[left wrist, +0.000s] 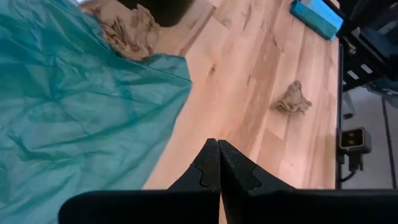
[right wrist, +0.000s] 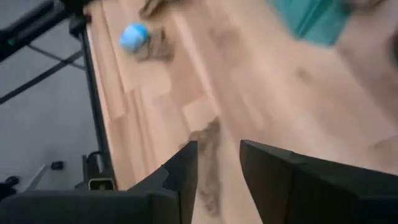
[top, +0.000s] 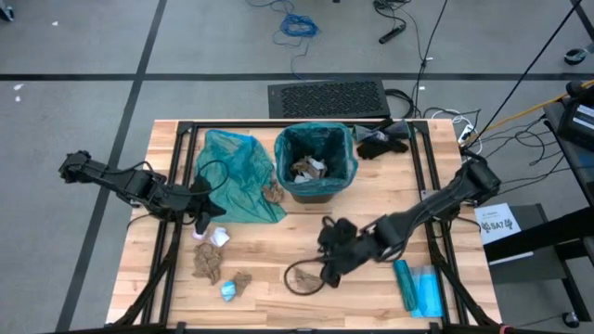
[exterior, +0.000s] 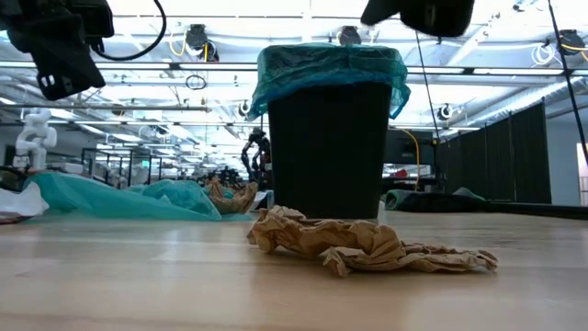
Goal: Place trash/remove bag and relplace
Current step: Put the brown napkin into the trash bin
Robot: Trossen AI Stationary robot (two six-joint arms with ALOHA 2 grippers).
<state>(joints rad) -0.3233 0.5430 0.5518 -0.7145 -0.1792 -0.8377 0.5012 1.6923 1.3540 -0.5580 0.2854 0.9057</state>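
Observation:
A black bin (top: 316,165) lined with a teal bag stands mid-table and holds paper wads; the low view shows the bin (exterior: 329,138) too. A spare teal bag (top: 237,176) lies flat to its left. Trash wads lie on the wood: brown (top: 274,192), white (top: 218,237), brown (top: 206,263), pale blue (top: 228,290). My left gripper (left wrist: 217,148) is shut and hovers by the spare bag's (left wrist: 81,106) near edge. My right gripper (right wrist: 217,152) is open above a flat brown wad (right wrist: 208,165), which lies nearest in the low view (exterior: 367,246).
A flat blue-teal packet (top: 418,288) lies near the table's near right corner. A black cloth (top: 380,144) rests right of the bin. Black frame rails (top: 172,232) run along both table sides. Bare wood shows between the two grippers.

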